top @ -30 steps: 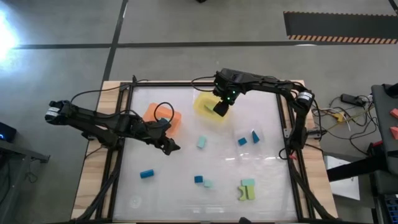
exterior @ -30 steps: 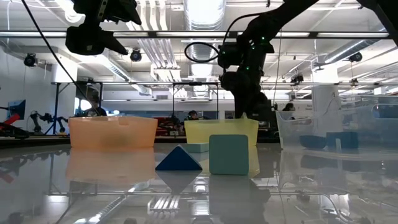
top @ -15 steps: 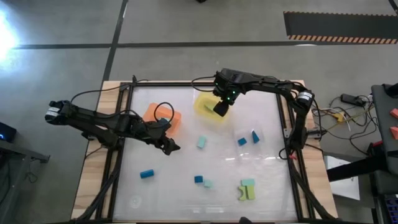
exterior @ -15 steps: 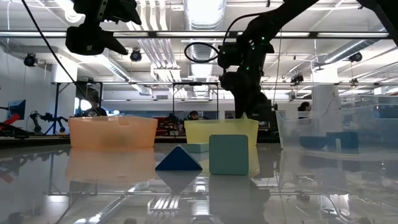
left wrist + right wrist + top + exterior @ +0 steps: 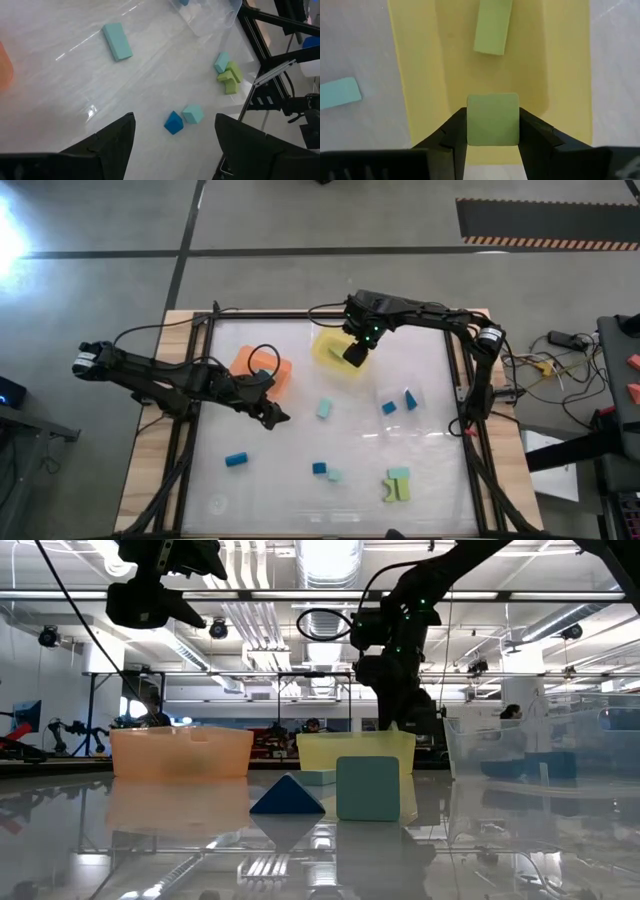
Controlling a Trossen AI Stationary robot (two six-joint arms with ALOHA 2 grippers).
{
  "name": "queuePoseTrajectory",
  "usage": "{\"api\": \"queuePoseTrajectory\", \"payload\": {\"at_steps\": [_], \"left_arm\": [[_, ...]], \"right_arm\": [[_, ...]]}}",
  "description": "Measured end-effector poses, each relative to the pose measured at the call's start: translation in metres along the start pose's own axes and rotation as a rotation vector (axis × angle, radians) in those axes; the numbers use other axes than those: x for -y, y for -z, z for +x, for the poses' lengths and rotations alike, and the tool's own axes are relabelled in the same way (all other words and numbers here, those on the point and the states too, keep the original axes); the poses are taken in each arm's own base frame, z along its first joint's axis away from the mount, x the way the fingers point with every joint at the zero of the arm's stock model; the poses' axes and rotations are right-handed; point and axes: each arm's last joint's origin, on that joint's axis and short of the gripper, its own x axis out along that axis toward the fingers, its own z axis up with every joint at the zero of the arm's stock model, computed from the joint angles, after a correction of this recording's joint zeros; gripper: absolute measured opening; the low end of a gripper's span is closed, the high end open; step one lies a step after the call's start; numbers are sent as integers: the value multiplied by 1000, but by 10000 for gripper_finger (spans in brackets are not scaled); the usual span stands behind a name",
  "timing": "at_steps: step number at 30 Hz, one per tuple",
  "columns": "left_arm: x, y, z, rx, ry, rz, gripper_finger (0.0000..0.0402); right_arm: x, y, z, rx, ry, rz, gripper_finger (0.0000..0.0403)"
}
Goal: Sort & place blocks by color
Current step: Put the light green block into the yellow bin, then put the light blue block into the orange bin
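My right gripper (image 5: 354,354) (image 5: 493,131) hangs over the yellow tray (image 5: 338,352), shut on a yellow-green cube (image 5: 493,119). A yellow-green bar (image 5: 493,26) lies flat in that tray. My left gripper (image 5: 272,416) (image 5: 174,137) is open and empty, raised above the table near the orange tray (image 5: 265,370). On the table lie a mint bar (image 5: 324,409) (image 5: 117,42), a blue block (image 5: 236,459), a blue block (image 5: 319,468) beside a mint cube (image 5: 334,475), and mint and green blocks (image 5: 398,484). Two blue blocks (image 5: 398,403) sit in the clear tray. My right gripper pinches the yellow-green cube by two opposite side faces (image 5: 469,125), one finger on each. The fingers point down from above. The cube is lifted clear, held over the near end of the yellow tray (image 5: 420,75).
The trays stand in a row across the table's far half: orange left, yellow middle, clear (image 5: 405,395) right. A black frame (image 5: 180,440) borders the table. Open surface lies in the near left part. People show far off in the room in the low view.
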Motion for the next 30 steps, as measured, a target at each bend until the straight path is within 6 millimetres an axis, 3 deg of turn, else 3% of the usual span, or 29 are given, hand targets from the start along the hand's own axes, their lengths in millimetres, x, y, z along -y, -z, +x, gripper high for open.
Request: {"api": "queuePoseTrajectory", "payload": {"at_steps": [11, 17, 24, 30], "left_arm": [[0, -1, 0, 3, -1, 42, 258], [-1, -7, -1, 28, 6, 30, 258], [15, -22, 0, 116, 121, 9, 258], [27, -34, 26, 114, 77, 51, 258]], "right_arm": [[-2, 1, -9, 20, -4, 77, 248], [-15, 11, -58, 136, -38, 139, 245], [-45, 41, -133, 309, -156, 221, 233], [-73, 68, -169, 392, -242, 248, 233]]}}
